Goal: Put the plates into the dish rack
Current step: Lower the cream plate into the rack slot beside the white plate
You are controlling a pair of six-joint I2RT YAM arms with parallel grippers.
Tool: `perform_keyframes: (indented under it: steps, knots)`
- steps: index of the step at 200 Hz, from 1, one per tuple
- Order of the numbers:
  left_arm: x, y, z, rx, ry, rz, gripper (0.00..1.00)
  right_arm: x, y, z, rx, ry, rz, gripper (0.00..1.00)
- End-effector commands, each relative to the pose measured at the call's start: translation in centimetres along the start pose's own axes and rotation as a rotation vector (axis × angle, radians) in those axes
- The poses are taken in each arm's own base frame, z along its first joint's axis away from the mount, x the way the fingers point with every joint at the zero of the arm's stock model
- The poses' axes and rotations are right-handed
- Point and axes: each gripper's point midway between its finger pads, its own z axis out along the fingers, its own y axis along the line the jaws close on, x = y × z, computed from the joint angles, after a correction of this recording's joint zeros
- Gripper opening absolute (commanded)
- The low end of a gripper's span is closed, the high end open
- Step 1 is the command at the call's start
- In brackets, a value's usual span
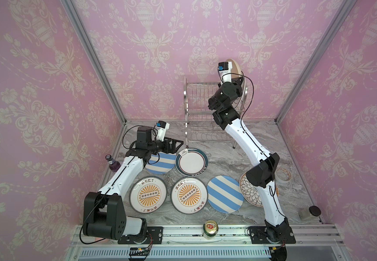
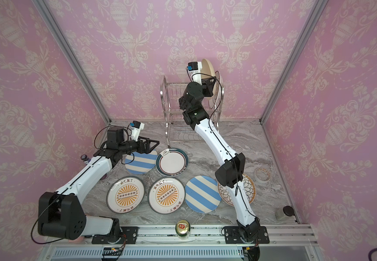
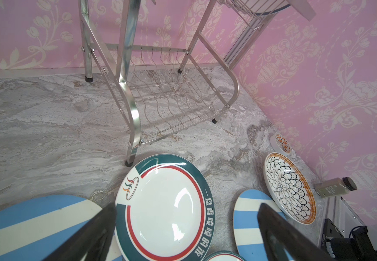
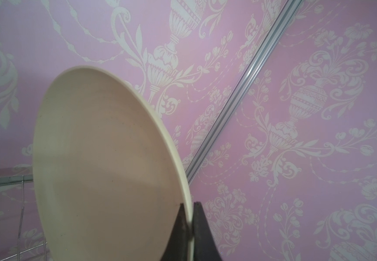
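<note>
My right gripper (image 4: 189,204) is shut on the rim of the plain cream plate (image 4: 106,158), holding it upright above the right end of the dish rack (image 1: 196,95). A white plate with a dark rim line (image 3: 271,11) stands in the rack's upper tier. Several plates lie flat on the table: a blue-striped one (image 1: 160,163), a green-rimmed one (image 1: 191,161), two sunburst ones (image 1: 148,194) (image 1: 189,195), another striped one (image 1: 224,194) and a black floral one (image 1: 249,192). My left gripper (image 3: 186,217) hovers open over the green-rimmed plate (image 3: 165,208), holding nothing.
A purple bottle (image 1: 110,162) stands by the left wall. A drink can (image 1: 210,229) sits on the front rail. A tape roll (image 1: 283,175) and a small black-lidded jar (image 1: 309,212) lie near the right wall. The rack's lower tier (image 3: 171,108) holds nothing.
</note>
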Motion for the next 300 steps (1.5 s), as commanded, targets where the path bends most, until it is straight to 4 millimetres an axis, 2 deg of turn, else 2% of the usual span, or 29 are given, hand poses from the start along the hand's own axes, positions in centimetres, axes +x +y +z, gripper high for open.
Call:
perform_keyframes:
  steps: [1, 52, 104, 158, 204, 262, 300]
  knots:
    - [-0.5, -1.0, 0.2, 0.052, -0.009, 0.024, 0.99, 0.2, 0.0, 0.5, 0.007, 0.003, 0.087, 0.00]
    - [-0.5, -1.3, 0.3, 0.076, -0.021, 0.026, 0.99, 1.1, 1.4, 0.7, 0.007, 0.011, 0.091, 0.00]
    - [-0.2, -1.2, 0.6, 0.091, -0.012, 0.020, 0.99, 1.8, 1.8, 1.4, 0.030, 0.015, 0.090, 0.00]
    - [-0.1, -1.3, 0.9, 0.115, -0.014, 0.007, 0.99, 1.2, 1.1, 2.4, 0.033, -0.016, 0.072, 0.00]
    - [-0.2, -1.7, 0.8, 0.129, -0.011, 0.007, 0.99, 0.5, 1.7, 2.5, 0.019, -0.052, -0.001, 0.00]
    - [-0.5, -2.2, 0.5, 0.148, -0.016, 0.002, 0.99, 2.9, 3.5, 3.0, 0.034, 0.000, -0.094, 0.00]
    - [-0.5, -2.4, 0.4, 0.153, -0.018, 0.006, 0.99, 3.1, 3.6, 3.1, 0.031, 0.004, -0.076, 0.00]
